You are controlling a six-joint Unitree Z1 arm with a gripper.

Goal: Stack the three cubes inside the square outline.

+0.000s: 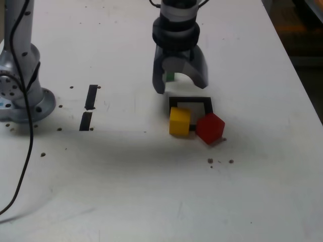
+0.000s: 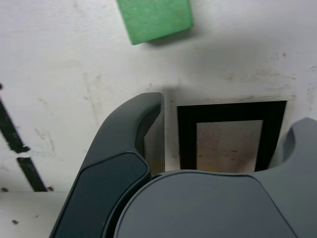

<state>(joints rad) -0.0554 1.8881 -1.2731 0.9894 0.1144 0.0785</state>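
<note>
My gripper (image 1: 180,86) hangs open just above the table with nothing between its fingers. It stands at the far edge of the square outline (image 1: 192,99), a black tape border around a white middle. The wrist view looks down between the fingers (image 2: 129,144) onto that outline (image 2: 186,134). The green cube (image 1: 170,76) rests on the table beyond the gripper, partly hidden behind it, and shows plainly in the wrist view (image 2: 154,19). The yellow cube (image 1: 179,121) sits over the outline's near corner at the exterior view's left. The red cube (image 1: 210,128), turned at an angle, sits at the near corner on the right.
The arm's grey base (image 1: 20,96) and a black cable (image 1: 22,166) stand at the exterior view's left. Two short black tape strips (image 1: 92,97) lie between the base and the outline. The table's right edge (image 1: 298,85) runs diagonally, with dark floor beyond.
</note>
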